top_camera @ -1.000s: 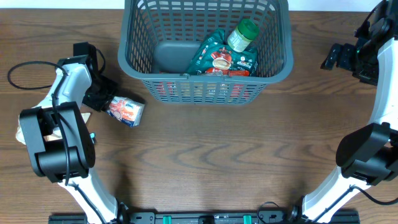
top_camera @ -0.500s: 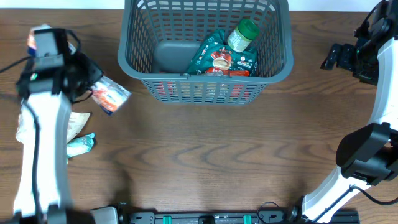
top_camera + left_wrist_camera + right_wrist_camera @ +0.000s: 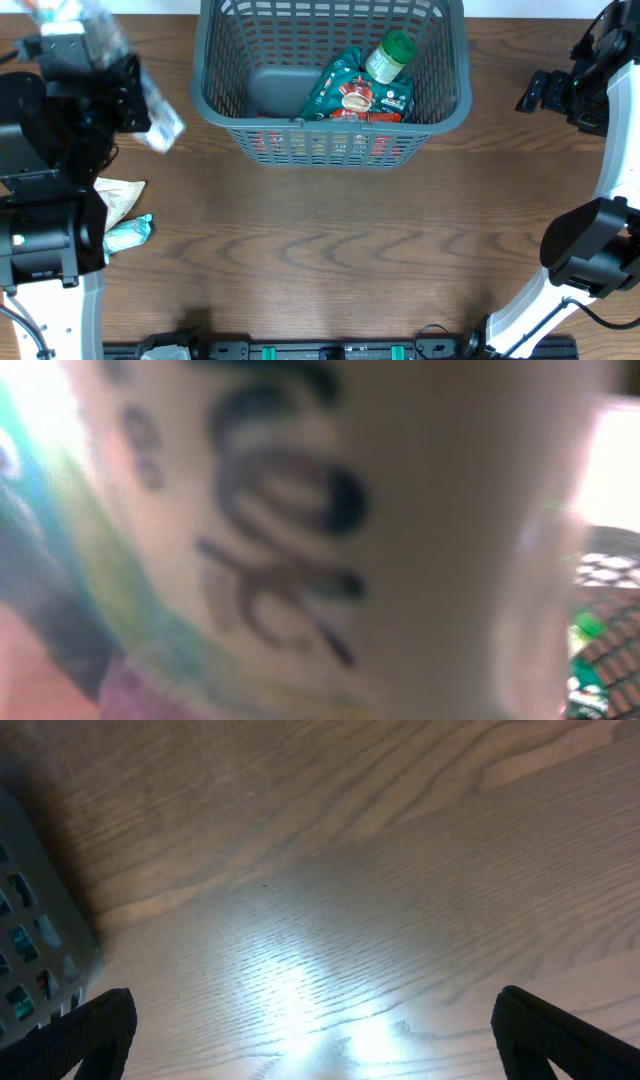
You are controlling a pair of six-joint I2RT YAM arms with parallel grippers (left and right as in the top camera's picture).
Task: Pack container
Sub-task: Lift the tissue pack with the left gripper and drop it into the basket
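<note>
**Tech 1:** Fingers (image 3: pixel 85 1030) of right gripper (image 3: pixel 533 92): spread wide, nothing between, only bare wood-grain table (image 3: pixel 350 870) beneath. Parked just off the right wall of the container (image 3: pixel 330 140), probably to leave the loading lane free. Left side?

**Tech 2:** Left gripper (image 3: pixel 140 108): own fingers hidden, judged clamped on packet (image 3: pixel 158 122), carried at the arm's tip, raised off the table, just outside the left wall. Wrist view filled by blurred glossy film, pale with dark lettering and teal at one edge. Held high, presumably to clear the thick rim.

**Tech 1:** Container position and build?

**Tech 2:** Far middle of the table, between both arms. Dark grey moulded plastic, rectangular, with slotted lattice walls, solid floor and heavy rim. Right half already loaded: teal foil pouches (image 3: pixel 350 95) lying flat, green-capped bottle (image 3: pixel 392 52) leaning across them toward the far right corner. Left part of the floor bare, judged the natural drop zone.

**Tech 1:** Loose items on the table?

**Tech 2:** Crumpled pale wrapper (image 3: pixel 118 192) and, just beside it, small teal sachet (image 3: pixel 132 232), both near the left arm's base. Thin, soft, flexible stock. Expect sag under a pinch. Grip mid-body, not at a corner.
</note>
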